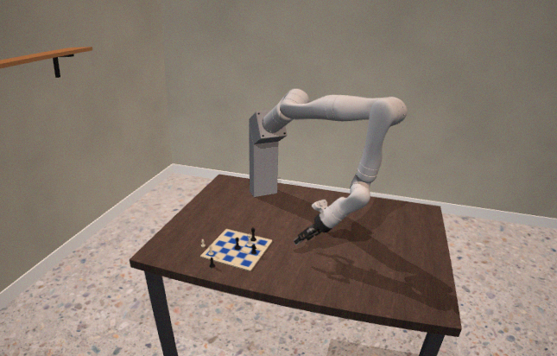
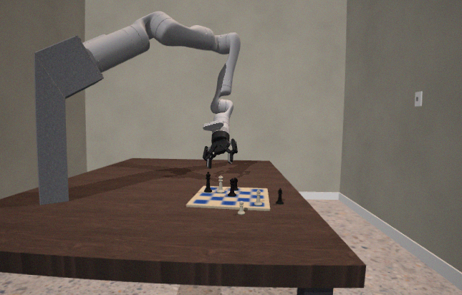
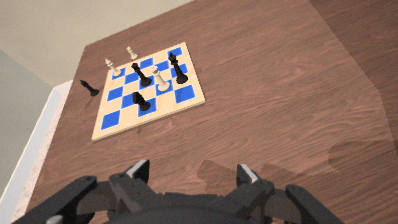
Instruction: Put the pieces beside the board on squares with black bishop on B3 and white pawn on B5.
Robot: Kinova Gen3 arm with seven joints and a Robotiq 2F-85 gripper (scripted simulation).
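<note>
We found the gripper (image 2: 220, 158) hanging above the dark wooden table (image 2: 122, 220), fingers spread as wide as they go and nothing between them. In the wrist view we looked past both fingertips straight at bare wood, with the chessboard (image 3: 197, 102) lying well ahead of them. The gripper (image 1: 301, 238) sat off to one side of the board (image 1: 250, 266) in the top view, near it but not over it.

On to the board, the one thing here that carried anything. We counted five pieces standing on its blue and cream squares: three black, two white, all upright as far as we could tell. Which squares they occupied we could not tell; we could read no lettering on the edge.

Both task pieces stood off the board on the table. The black bishop (image 3: 90, 88) stood just beside one edge, and the white pawn (image 3: 131, 52) just beside an adjoining edge, neither touching the board.

The exterior view gave us the height of the gripper over the table, which the wrist view hid. It also showed the bishop (image 2: 279, 196) and pawn (image 2: 241, 208) plainly clear of the board's rim. The top view showed us the grey pedestal (image 1: 263, 176) at the table's far edge and the wall shelf (image 1: 28, 58).
</note>
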